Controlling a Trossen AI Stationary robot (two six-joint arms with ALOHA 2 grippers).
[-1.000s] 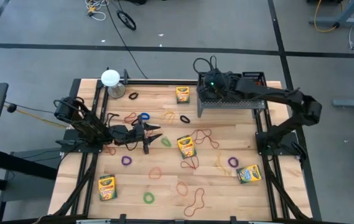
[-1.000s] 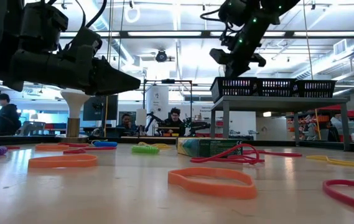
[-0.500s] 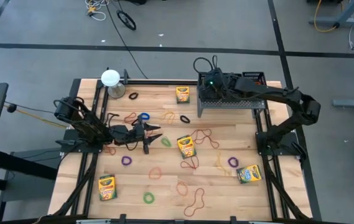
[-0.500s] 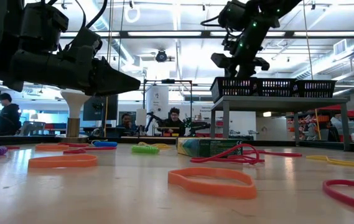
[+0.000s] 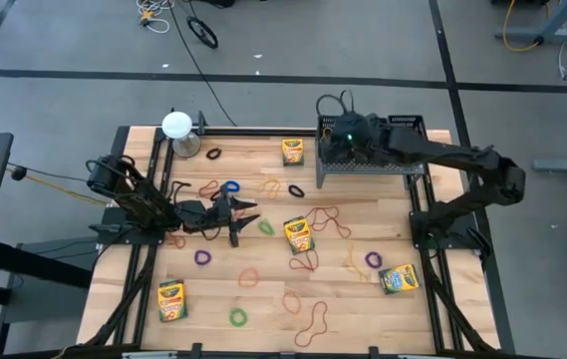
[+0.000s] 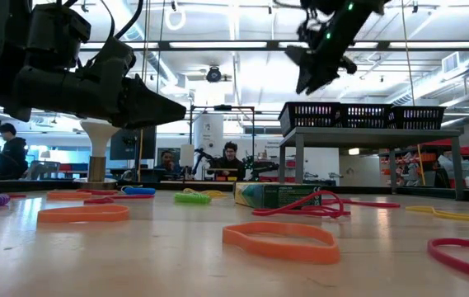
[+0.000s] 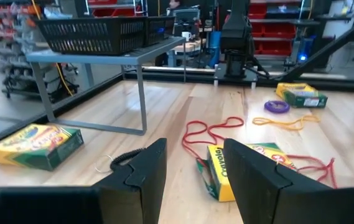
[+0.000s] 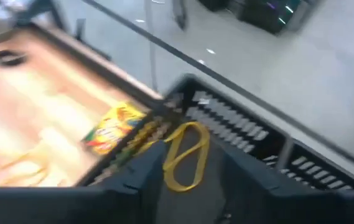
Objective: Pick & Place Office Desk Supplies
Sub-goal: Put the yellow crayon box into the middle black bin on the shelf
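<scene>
Yellow rubber band (image 8: 186, 155) lies in the black wire-mesh rack (image 5: 368, 160), under your right gripper (image 8: 186, 180).

You see the thin yellow loop only from the right wrist, blurred, lying on the mesh floor of the rack's end compartment; from above the right gripper (image 5: 338, 135) hides it. The right jaws stand apart with nothing between them. Beside the rack a crayon box (image 5: 293, 152) lies flat on the wooden desk (image 5: 263, 299), its print unreadable. More boxes and thin rubber loops lie scattered over the planks; one orange loop (image 6: 282, 242) lies flat in the low view. Your left gripper (image 5: 246, 210) hangs low at mid-desk, jaws apart and empty, facing another crayon box (image 7: 242, 171) with a red band (image 7: 211, 134) just beside it. The white round-topped object (image 5: 176, 126) stands at the far left corner.
</scene>
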